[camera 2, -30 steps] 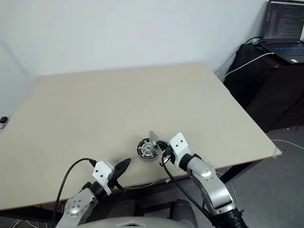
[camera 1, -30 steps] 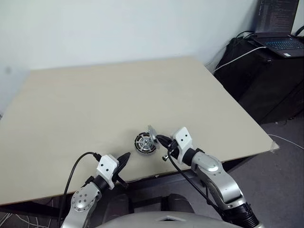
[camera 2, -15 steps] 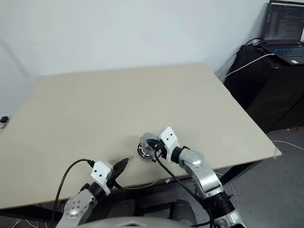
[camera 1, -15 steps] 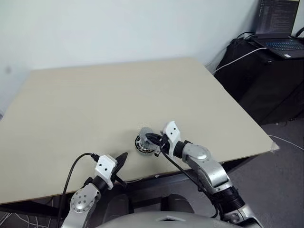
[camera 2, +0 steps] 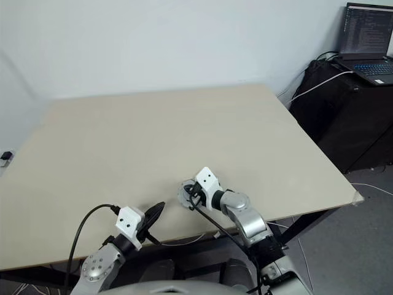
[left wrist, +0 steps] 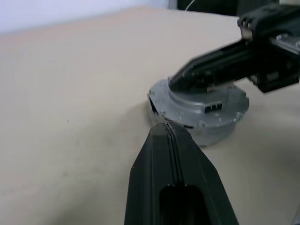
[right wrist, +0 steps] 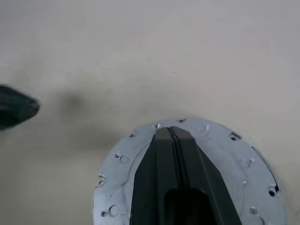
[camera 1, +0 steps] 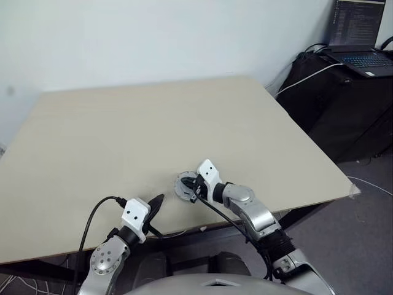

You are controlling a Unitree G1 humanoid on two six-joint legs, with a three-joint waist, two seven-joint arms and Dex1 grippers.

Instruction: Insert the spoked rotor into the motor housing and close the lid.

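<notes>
A pale wooden table (camera 1: 123,123) is seen from above, with a small round stack of motor parts lying near its front edge. The lid (left wrist: 199,101), a silver-grey metal disc with small holes round its rim, is laid flat on top of the motor housing (left wrist: 211,133), so that the housing is covered and little more than its grey side wall can be made out beneath the disc. The spoked rotor cannot be made out, and whether it lies inside cannot be told. The right gripper (right wrist: 171,133) is held over the lid with its two black fingers pressed together, nothing being pinched between them; the tips are placed on or just above the smooth top face of the disc, near its middle, and actual contact cannot be confirmed. The left gripper (left wrist: 164,129) is kept low over the table just beside the stack, on the robot's left of it, its fingers likewise pressed together and empty, its tip pointed at the side of the stack but apart from it. A dark side table (camera 1: 344,80) carrying an open laptop (camera 1: 359,31) is seen beyond the far right corner of the table.
</notes>
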